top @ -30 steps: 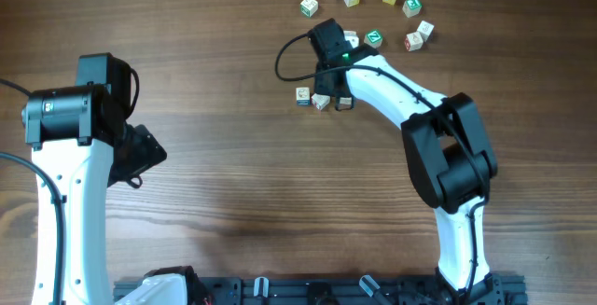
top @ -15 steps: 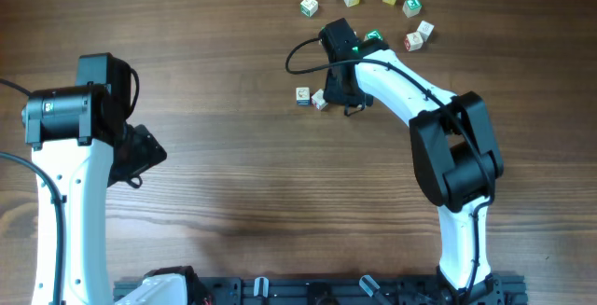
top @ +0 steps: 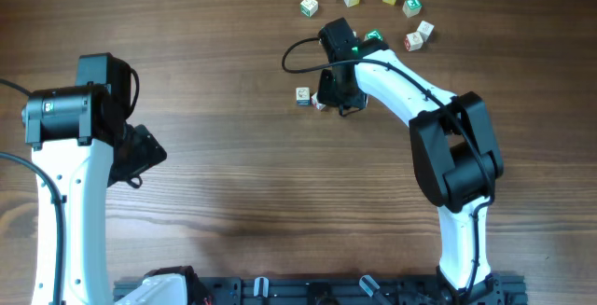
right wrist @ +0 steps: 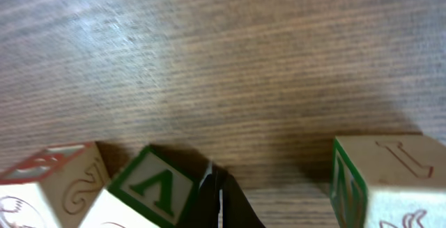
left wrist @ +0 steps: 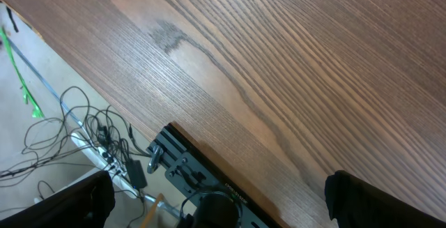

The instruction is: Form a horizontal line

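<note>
Three small whitish letter cubes lie in a rough row near the table's middle. In the overhead view the leftmost cube [top: 303, 96] shows whole, a second [top: 320, 105] peeks out beside it, and the third is hidden under my right gripper [top: 338, 98]. In the right wrist view a red-lettered cube [right wrist: 49, 183] touches a green "A" cube [right wrist: 150, 190]; a green-edged cube [right wrist: 387, 179] stands apart to the right. My right gripper [right wrist: 219, 200] is shut and empty, its tips in the gap beside the "A" cube. My left gripper [top: 140, 160] is open and empty, far to the left.
Several loose letter cubes [top: 373, 11] are scattered at the back right, one green-faced cube [top: 374, 37] close to the right arm. The left wrist view shows bare wood, the table's front rail [left wrist: 202, 179] and floor cables [left wrist: 70, 123].
My right gripper has shifted slightly toward me and stayed low over the row, now covering the third cube. The left arm has not moved.
</note>
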Robot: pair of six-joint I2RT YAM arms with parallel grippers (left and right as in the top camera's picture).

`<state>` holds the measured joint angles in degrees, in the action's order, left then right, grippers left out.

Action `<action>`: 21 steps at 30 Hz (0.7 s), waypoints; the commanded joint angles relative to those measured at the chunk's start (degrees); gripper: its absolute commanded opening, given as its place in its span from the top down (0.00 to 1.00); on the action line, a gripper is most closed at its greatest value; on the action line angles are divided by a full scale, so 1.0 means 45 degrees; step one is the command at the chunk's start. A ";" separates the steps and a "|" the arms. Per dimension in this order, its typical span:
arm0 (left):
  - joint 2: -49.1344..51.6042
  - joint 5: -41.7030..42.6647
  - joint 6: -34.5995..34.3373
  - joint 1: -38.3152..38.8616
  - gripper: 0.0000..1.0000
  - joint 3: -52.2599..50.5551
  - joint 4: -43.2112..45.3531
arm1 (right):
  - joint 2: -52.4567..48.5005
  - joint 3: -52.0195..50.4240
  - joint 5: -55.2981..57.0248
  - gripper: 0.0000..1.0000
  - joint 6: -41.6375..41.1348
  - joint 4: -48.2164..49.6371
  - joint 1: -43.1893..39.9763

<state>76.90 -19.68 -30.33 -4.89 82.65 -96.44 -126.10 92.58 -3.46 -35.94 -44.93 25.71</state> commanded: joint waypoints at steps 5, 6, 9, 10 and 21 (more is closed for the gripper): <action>-0.0209 -0.0165 -0.0034 -0.0058 0.00 -0.0058 -0.0005 | 0.0019 0.0044 0.0325 0.96 -0.0389 0.0340 0.0029; -0.0209 -0.0165 -0.0034 -0.0058 0.00 -0.0058 -0.0005 | 0.0019 0.0044 0.0321 0.95 -0.0384 0.0359 0.0029; -0.0209 -0.0165 -0.0034 -0.0058 0.00 -0.0058 -0.0005 | 0.0019 0.0044 0.0321 0.95 -0.0340 0.0495 0.0029; -0.0209 -0.0165 -0.0034 -0.0058 0.00 -0.0058 -0.0005 | 0.0019 0.0044 0.0321 0.95 -0.0330 0.0529 0.0029; -0.0209 -0.0165 -0.0034 -0.0058 0.00 -0.0058 -0.0005 | 0.0019 0.0044 -0.0024 0.95 0.0787 0.1234 0.0029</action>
<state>76.90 -19.68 -30.33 -4.89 82.65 -96.42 -126.10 92.58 -3.20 -34.50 -40.03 25.71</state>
